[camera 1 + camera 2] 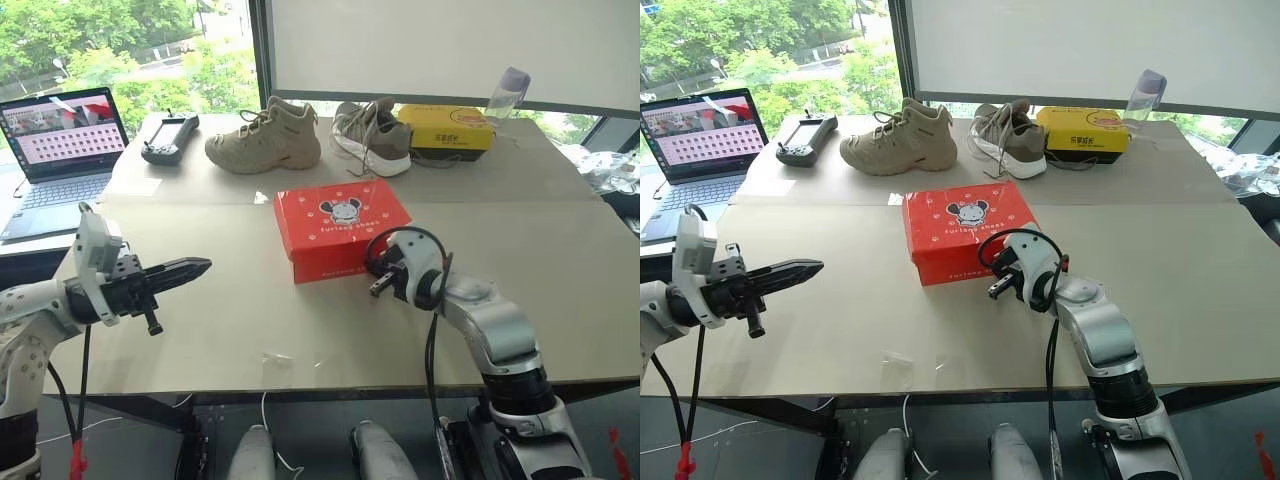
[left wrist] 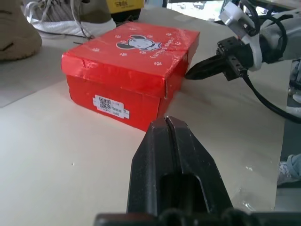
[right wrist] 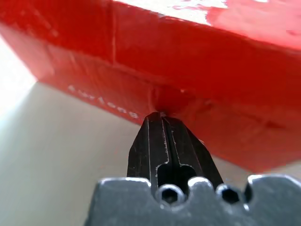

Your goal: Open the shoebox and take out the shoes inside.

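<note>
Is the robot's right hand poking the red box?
Touching. In the right wrist view the shut right hand presses its tip into the front of the shoebox, right under the lid's edge, with no gap between them.

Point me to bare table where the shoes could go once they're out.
Free: the near strip between the left claw and the shoebox, and right of the box to the table edge. Crowded: the far row, with controller, boot, sneaker, yellow box.

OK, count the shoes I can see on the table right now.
2: a tan boot and a grey sneaker side by side at the table's far edge. The closed red shoebox may hide more.
</note>
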